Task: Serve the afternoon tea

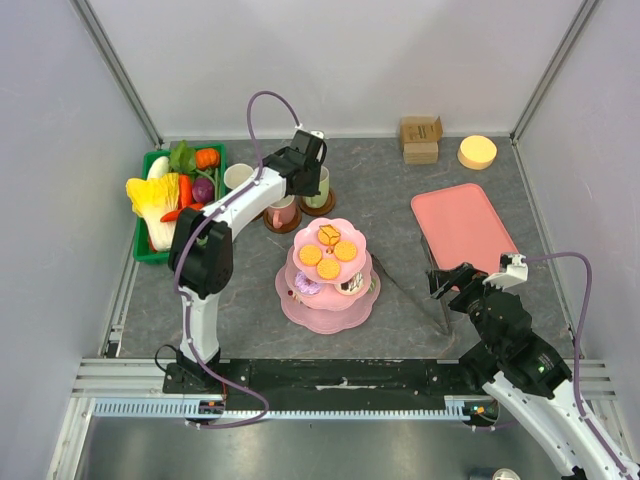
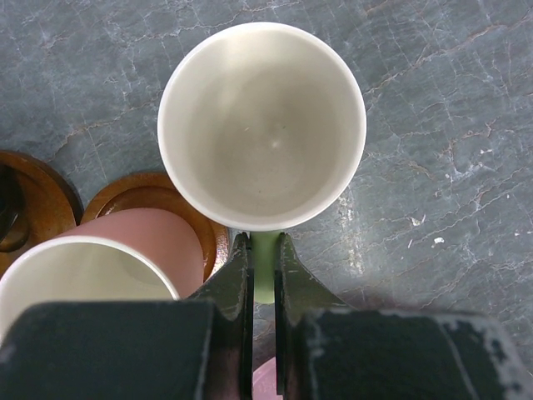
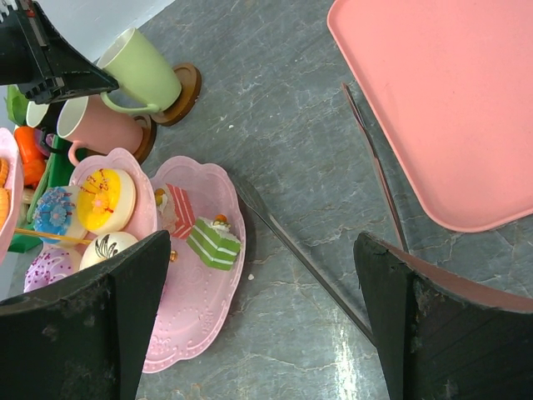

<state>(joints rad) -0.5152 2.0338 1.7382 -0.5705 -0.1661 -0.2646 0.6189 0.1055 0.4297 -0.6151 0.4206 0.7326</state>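
My left gripper is shut on the green handle of the pale green mug, whose white inside faces the wrist camera. In the right wrist view this mug tilts over a brown saucer. The pink mug stands beside it on its own saucer. A third mug is further left. Round biscuits top the pink tiered stand, and cake slices lie on its bottom tier. My right gripper hangs open and holds nothing, right of the stand.
A green crate of toy vegetables sits at the back left. A pink tray lies at the right, with cardboard boxes and a yellow disc behind it. A pair of dark tongs lies open on the table between stand and tray.
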